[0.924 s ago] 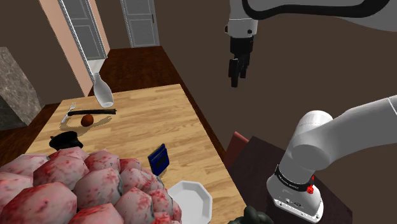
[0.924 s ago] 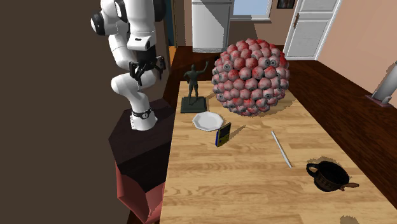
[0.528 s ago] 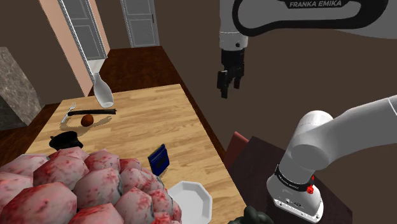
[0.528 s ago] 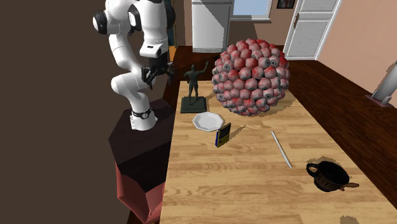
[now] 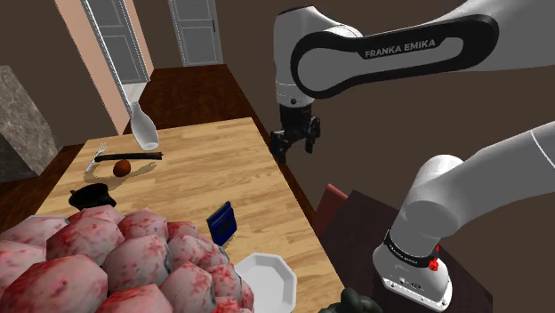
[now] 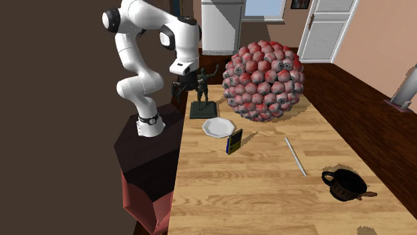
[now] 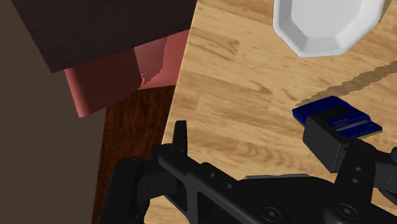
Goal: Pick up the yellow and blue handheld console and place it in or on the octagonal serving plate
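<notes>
The handheld console (image 5: 222, 222) is a blue slab with a yellow edge, standing tilted on the wooden table (image 5: 191, 178). It also appears in the second exterior view (image 6: 234, 141) and in the wrist view (image 7: 337, 118). The white octagonal plate (image 5: 265, 283) (image 6: 218, 127) (image 7: 327, 25) lies just beside the console, near the table's edge. My black gripper (image 5: 293, 151) (image 6: 179, 92) (image 7: 254, 143) hangs open in the air over the table's edge, well apart from the console. Its two fingers (image 7: 180, 137) stand wide with only bare wood between them.
A huge lumpy red-and-white ball (image 6: 264, 73) sits close behind the plate and console, with a dark figurine (image 6: 204, 93) beside it. Farther along the table are a black cup (image 6: 344, 183), a thin white stick (image 6: 295, 157) and a leaning bottle (image 5: 145, 129). My dark brown stand (image 6: 150, 160) adjoins the table.
The arm has swung down and toward the shoulder view's left, bringing the gripper from high beside the table to just over its edge. The fingers stayed open.
</notes>
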`<state>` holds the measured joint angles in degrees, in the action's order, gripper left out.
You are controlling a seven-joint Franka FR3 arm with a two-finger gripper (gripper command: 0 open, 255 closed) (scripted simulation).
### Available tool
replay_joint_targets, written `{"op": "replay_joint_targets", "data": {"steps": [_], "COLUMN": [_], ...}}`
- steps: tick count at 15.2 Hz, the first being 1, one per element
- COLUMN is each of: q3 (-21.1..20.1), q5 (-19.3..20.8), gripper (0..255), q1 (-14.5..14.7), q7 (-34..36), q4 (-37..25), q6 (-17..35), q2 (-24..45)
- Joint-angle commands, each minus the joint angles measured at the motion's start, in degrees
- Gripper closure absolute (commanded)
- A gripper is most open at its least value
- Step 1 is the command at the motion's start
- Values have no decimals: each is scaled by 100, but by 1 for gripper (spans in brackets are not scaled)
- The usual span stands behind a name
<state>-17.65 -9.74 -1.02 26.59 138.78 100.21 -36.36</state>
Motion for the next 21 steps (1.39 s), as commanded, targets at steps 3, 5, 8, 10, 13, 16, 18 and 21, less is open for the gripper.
{"op": "replay_joint_targets", "data": {"steps": [3, 5, 8, 10, 13, 16, 18, 21], "q3": [-570, -861, -1287, -1549, -1885, -2062, -2051, -1949], "q5": [-150, -153, -34, 148, 594, 1229, 1692, 2024], "gripper": [0, 0, 0, 0, 0, 0, 0, 0], "q1": [-166, -273, -467, -602, -788, -857, -795, -673], "q7": [1091, 1645, 2515, 3134, 4134, 5203, 5905, 6377], "q4": [-61, -148, -352, -534, -876, -1300, -1630, -1840], "q6": [637, 960, 1426, 1715, 2090, 2358, 2463, 2573], "q2": [593, 964, 1596, 2069, 2853, 3707, 4283, 4704]}}
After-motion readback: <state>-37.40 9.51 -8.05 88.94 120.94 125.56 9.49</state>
